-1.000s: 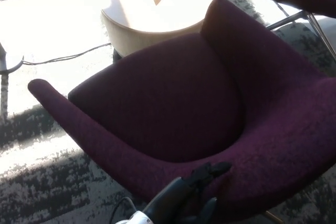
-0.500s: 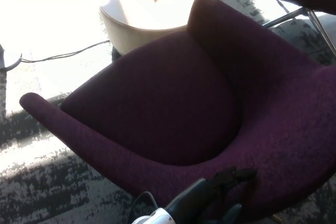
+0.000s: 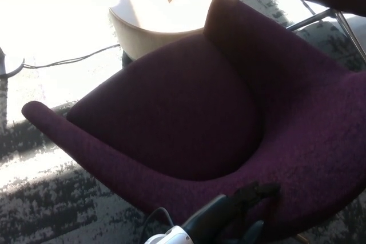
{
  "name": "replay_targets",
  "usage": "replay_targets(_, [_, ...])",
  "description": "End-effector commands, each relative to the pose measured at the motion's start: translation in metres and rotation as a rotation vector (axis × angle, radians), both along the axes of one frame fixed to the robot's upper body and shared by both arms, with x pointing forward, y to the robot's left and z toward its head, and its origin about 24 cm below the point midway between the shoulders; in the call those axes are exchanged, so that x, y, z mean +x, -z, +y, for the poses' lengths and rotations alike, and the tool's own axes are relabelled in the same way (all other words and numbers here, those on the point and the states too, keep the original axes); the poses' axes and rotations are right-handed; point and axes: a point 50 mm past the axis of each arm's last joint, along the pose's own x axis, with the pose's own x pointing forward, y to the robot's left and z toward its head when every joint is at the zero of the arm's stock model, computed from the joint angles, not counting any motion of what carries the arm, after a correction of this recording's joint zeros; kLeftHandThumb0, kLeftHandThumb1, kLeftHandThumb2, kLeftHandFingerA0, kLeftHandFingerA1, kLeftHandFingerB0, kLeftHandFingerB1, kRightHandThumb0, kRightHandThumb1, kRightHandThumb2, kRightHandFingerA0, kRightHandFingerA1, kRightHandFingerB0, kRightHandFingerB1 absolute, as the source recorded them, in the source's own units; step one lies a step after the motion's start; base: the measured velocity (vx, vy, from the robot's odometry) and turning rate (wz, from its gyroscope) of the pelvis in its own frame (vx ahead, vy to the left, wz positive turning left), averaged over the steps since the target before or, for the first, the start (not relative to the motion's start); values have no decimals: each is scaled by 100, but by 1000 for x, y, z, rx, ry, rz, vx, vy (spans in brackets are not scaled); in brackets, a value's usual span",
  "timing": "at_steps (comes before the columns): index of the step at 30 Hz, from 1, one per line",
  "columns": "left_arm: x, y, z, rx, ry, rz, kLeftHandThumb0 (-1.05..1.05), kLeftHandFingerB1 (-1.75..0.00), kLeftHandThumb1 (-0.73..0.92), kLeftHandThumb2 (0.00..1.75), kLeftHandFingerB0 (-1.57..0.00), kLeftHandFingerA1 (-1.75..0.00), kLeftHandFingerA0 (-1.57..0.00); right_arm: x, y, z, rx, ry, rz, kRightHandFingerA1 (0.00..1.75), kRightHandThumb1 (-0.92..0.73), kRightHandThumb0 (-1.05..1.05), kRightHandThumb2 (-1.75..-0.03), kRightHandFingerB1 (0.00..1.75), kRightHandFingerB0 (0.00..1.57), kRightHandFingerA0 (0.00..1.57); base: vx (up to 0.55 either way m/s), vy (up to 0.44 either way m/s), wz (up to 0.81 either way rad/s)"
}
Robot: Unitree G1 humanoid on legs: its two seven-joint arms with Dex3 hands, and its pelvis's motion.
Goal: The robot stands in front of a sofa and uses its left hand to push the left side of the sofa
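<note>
Plum-coloured fabric sofa (image 3: 189, 112) filling the middle of the view, long axis from 10 to 4 o'clock, open seat facing 11. Left hand (image 3: 237, 212) at 6 o'clock, fingers (image 3: 260, 190) pressed against the near armrest; open or closed, cannot tell. Round pale table (image 3: 166, 10) at 12

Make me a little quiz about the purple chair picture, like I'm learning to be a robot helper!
1. True or false: the black hand is touching the purple sofa.
2. What stands just behind the sofa? A) round pale table B) bookshelf C) lamp
3. Fill in: a thin dark ____ lies across the bright floor at the left.

Key:
1. True, it rests against the sofa's near edge.
2. A, the round table.
3. Cable.
</note>
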Motion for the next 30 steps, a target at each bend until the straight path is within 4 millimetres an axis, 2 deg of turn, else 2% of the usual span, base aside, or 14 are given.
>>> replay_targets(1, [-15, 17, 0, 69, 91, 68, -83, -24, 78, 122, 0, -33, 0, -2, 0, -3, -11, 8, 8, 40, -82, -61, -65, 34, 34, 43, 0, 0, 0])
replay_targets(3, [-15, 18, 0, 72, 90, 66, -83, -24, 78, 122, 0, -33, 0, -3, 0, -4, -10, 8, 7, 40, -82, -61, -65, 34, 34, 43, 0, 0, 0])
replay_targets(4, [-15, 19, 3, 82, 79, 63, -88, -24, 81, 123, 0, -31, 0, -3, 0, -4, -20, -2, 7, 42, -76, -68, -70, 36, 32, 41, 0, 0, 0])
replay_targets(7, [-13, 18, 8, 77, 49, 66, -92, -25, 83, 123, -4, -30, -1, -1, 1, -4, 6, 16, 12, 40, -82, -66, -65, 34, 35, 45, 0, 0, 0])
replay_targets(8, [-13, 18, 11, 93, 43, 67, -87, -26, 80, 123, -8, -28, 0, -2, 0, -4, 13, 17, 5, 40, -81, -65, -65, 34, 36, 45, 0, 0, 0])
replay_targets(10, [-12, 21, 20, 70, 7, 101, -93, -18, 81, 121, 0, -24, 0, -2, 0, -4, 11, 18, 4, 41, -81, -64, -65, 35, 37, 49, 0, 0, 0])
replay_targets(13, [-12, 22, 26, 50, -8, 114, -93, -18, 81, 121, 0, -24, 0, -3, 0, -4, 12, 18, 2, 41, -81, -64, -65, 35, 37, 49, 0, 0, 0])
replay_targets(14, [-10, 23, 35, 48, -19, 105, -89, -22, 83, 123, 0, -24, 0, -3, 1, -3, 5, 19, 5, 56, -64, -61, -103, 47, 24, 40, 0, 0, 0])
replay_targets(17, [-7, 24, 52, 72, -57, 100, -86, -25, 79, 121, -9, -27, 0, -3, 0, -4, -10, 10, 5, 55, -66, -66, -102, 46, 24, 39, 0, 0, 0])
replay_targets(19, [-6, 24, 55, 87, -60, 92, -86, -25, 79, 121, -9, -27, 0, -2, 1, -4, -6, 14, 7, 55, -66, -66, -102, 46, 24, 39, 0, 0, 0])
replay_targets(22, [-7, 26, 74, 113, -117, 88, -91, -19, 82, 122, -7, -39, -7, -5, 1, -3, -3, 10, 10, 56, -65, -63, -102, 46, 23, 38, 0, 0, 0])
replay_targets(26, [-8, 26, 76, 111, -121, 91, -91, -19, 82, 122, -7, -39, -7, -5, 1, -3, -2, 9, 11, 56, -65, -63, -102, 46, 23, 38, 0, 0, 0])
replay_targets(28, [-12, 29, 92, 81, -178, 121, -89, -20, 80, 121, -7, -38, 0, -6, 1, -4, -6, 2, 6, 57, -64, -61, -102, 47, 22, 39, 0, 0, 0])
replay_targets(30, [-12, 29, 99, 84, -190, 116, -87, -22, 78, 121, -7, -39, 0, -6, 1, -4, 0, 10, 9, 57, -64, -62, -101, 47, 23, 39, 0, 0, 0])
